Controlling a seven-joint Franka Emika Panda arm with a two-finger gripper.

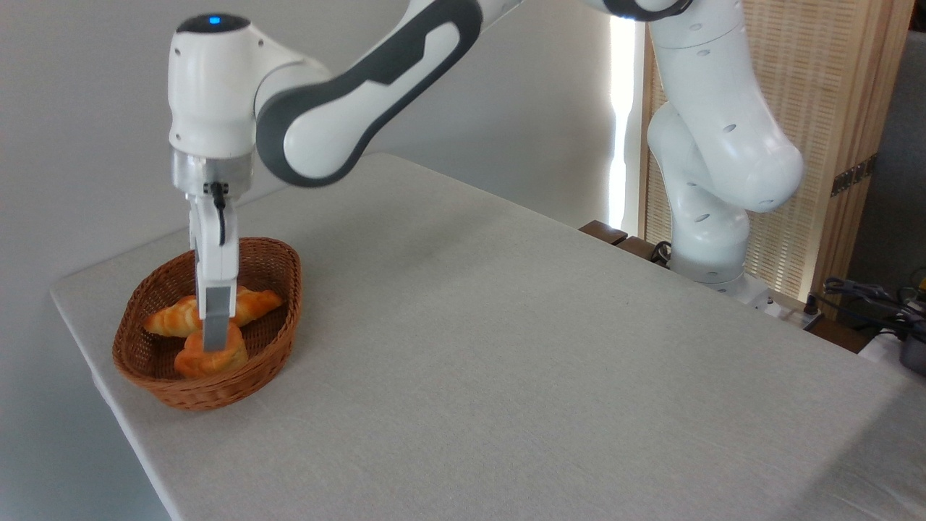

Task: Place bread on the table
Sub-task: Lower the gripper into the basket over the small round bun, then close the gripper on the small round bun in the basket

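Bread: small round orange-golden bun (210,356) with a lumpy top, lying inside the wicker basket at its near end, not on the worktop cloth.
Basket: brown oval wicker basket (278,329) standing on the left part of the worktop, near the left edge.
Second item in basket: long twisted golden loaf (249,305) lying across the basket just behind the bun; the two look to touch or nearly so.
Jaws: the gripper (215,340) points straight down into the basket, seen edge-on; one grey finger (215,318) is visible, its tip down at the top of the bun. Whether the jaws are spread, pressed together or pinching the bun, I cannot tell from this angle.
Arm: white and dark grey Franka arm (362,87) reaching from its base at the right, across above the worktop, to the basket; a blue light shows on top of the wrist joint.
Worktop: large rectangle covered in light grey-beige cloth (506,347).
Background: plain pale wall behind; a slatted wooden screen (825,108) at the right, with cables at the far right edge.
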